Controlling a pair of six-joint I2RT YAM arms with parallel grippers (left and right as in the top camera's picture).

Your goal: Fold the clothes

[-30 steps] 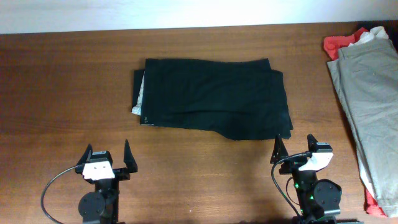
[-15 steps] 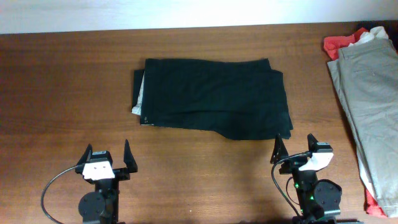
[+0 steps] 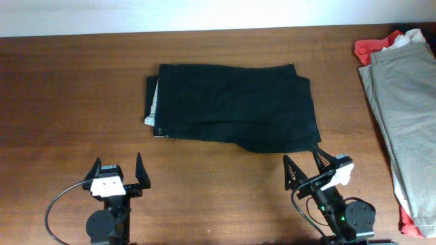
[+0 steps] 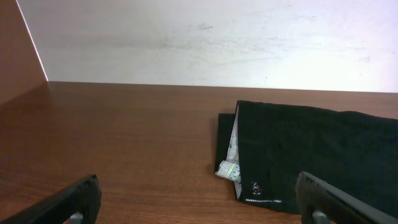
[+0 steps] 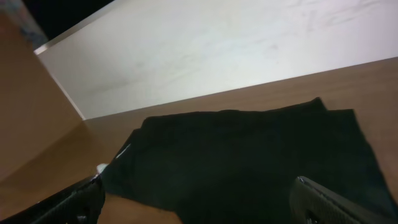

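The black garment [image 3: 231, 105] lies folded flat in the middle of the table, pale grey-white lining showing at its left edge [image 3: 154, 102]. It also shows in the left wrist view [image 4: 311, 155] and fills the right wrist view [image 5: 242, 162]. My left gripper [image 3: 118, 170] is open and empty at the front left, well short of the garment. My right gripper [image 3: 304, 167] is open and empty, turned toward the left, its fingertips just in front of the garment's near right corner.
Beige-khaki trousers [image 3: 405, 102] lie along the table's right edge over a red cloth [image 3: 371, 47]. A pale wall runs behind the table's far edge [image 4: 199, 37]. Bare wood [image 3: 68, 102] lies left of the garment.
My right gripper has swung toward the left and forward, nearer the garment's near right corner. The left gripper and the garment have not moved.
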